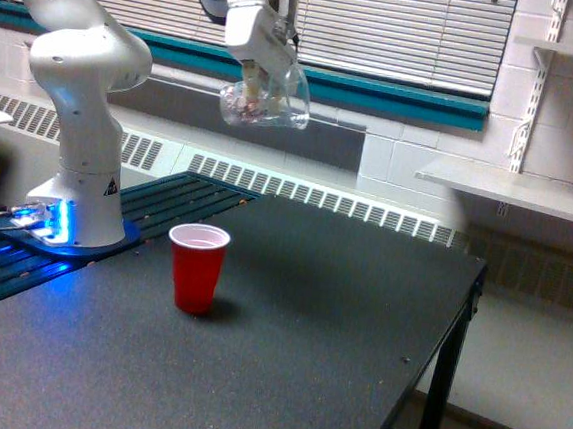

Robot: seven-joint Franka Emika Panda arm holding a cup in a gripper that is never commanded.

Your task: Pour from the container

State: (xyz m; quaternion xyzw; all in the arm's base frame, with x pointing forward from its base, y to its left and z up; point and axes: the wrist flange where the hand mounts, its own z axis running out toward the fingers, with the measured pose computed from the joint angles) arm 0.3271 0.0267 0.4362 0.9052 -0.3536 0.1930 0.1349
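Observation:
The container (266, 99) is a small clear cup with pinkish-white bits inside. It hangs high above the table, tipped on its side with its mouth toward the exterior view's right. My gripper (262, 77) is shut on it from above. The red cup (198, 267) with a white inside stands upright on the dark table (284, 355), well below the container and a little to the exterior view's left of it.
The arm's white base (80, 186) stands at the table's left on a blue-lit mount. The table's right edge (444, 359) drops off to the floor. A white shelf (515, 189) sticks out from the wall at the right.

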